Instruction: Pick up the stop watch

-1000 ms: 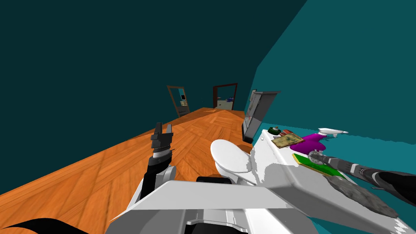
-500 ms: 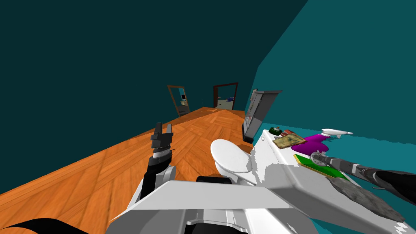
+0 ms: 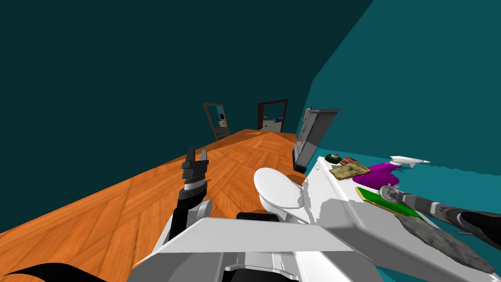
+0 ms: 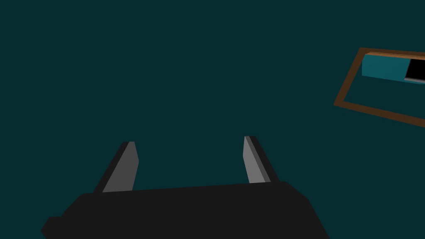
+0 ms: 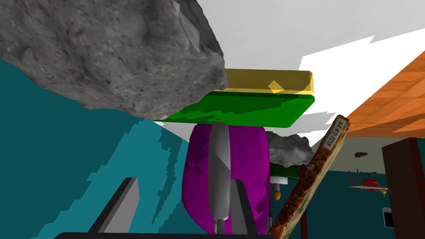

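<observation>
Stop watch (image 5: 219, 166) edge-on, face hidden, at end effector (image 5: 184, 181).

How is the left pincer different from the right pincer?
The left pincer has nothing between its fingers; the right pincer has the grey stop watch edge-on between its fingers, close to one. The left pincer points up above the wooden floor; the right pincer reaches over the white toilet tank. Both are open, with thin grey fingers on a dark box.
</observation>
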Motion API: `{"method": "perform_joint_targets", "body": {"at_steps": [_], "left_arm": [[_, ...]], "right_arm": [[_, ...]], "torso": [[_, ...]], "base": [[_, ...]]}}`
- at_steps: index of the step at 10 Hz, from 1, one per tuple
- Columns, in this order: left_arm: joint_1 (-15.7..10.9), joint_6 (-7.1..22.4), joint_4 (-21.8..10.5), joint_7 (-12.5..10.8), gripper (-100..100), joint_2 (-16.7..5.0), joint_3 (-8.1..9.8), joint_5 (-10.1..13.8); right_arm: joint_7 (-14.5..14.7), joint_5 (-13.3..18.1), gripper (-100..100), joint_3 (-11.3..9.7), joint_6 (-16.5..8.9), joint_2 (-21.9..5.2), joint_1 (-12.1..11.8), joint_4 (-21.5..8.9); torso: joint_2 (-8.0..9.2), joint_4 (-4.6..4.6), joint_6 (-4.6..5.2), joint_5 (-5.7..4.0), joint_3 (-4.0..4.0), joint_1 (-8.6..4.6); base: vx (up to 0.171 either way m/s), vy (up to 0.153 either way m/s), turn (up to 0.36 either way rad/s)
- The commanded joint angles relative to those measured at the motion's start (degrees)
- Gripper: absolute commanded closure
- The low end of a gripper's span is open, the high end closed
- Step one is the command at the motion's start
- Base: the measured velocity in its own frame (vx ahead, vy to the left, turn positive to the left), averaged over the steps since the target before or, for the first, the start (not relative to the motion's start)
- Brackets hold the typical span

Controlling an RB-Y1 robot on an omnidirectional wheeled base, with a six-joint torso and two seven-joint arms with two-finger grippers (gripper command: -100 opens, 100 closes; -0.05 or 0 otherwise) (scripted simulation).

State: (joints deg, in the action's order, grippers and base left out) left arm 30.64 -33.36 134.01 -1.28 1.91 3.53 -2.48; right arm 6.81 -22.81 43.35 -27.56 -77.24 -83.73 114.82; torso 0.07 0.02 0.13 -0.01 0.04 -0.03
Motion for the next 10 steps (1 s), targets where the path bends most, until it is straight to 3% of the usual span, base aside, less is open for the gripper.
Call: {"method": "perform_joint_targets", "body": {"at_steps": [1, 4, 5, 6, 8, 9, 10], "left_arm": [[0.0, 0.0, 0.0, 0.0, 0, 0.0, 0.0, 0.0], [0.0, 0.0, 0.0, 0.0, 0, 0.0, 0.0, 0.0], [0.0, 0.0, 0.0, 0.0, 0, 0.0, 0.0, 0.0], [0.0, 0.0, 0.0, 0.0, 0, 0.0, 0.0, 0.0], [0.0, 0.0, 0.0, 0.0, 0, 0.0, 0.0, 0.0], [0.0, 0.0, 0.0, 0.0, 0, 0.0, 0.0, 0.0], [0.0, 0.0, 0.0, 0.0, 0, 0.0, 0.0, 0.0]], "right_arm": [[0.0, 0.0, 100, 0.0, 0.0, 0.0, 0.0, 0.0], [0.0, 0.0, 100, -0.02, -0.08, 0.06, -0.05, -0.11], [0.0, 0.01, 0, -0.02, -0.08, 0.06, -0.05, -0.11], [-0.14, -0.71, 100, 1.81, -1.06, -0.55, -1.22, 1.35], [-0.23, -1.55, 100, 3.73, -1.92, -1.25, -2.48, 2.65], [-0.35, -1.09, 100, 2.75, -1.76, -1.18, -1.69, 2.15], [-0.42, -1.1, 0, 2.83, -1.9, -1.25, -1.69, 2.26]], "torso": [[0.0, 0.0, 0.0, 0.0, 0.0, 0.0], [0.0, 0.01, -0.09, -0.02, 0.01, 0.02], [-0.01, 0.01, -0.09, -0.02, 0.0, 0.03], [-0.02, 0.01, -0.09, -0.01, -0.01, 0.04], [-0.08, 0.0, -0.11, 0.04, -0.04, 0.17], [-0.08, 0.0, -0.13, 0.03, -0.04, 0.16], [-0.05, 0.0, -0.1, 0.02, -0.03, 0.11]], "base": [[0.0, 0.0, 0.0], [0.0, -0.001, -0.008], [0.0, 0.0, 0.0], [0.015, 0.012, -0.033], [0.013, 0.017, -0.048], [0.0, 0.0, 0.0], [0.0, 0.0, 0.0]]}}
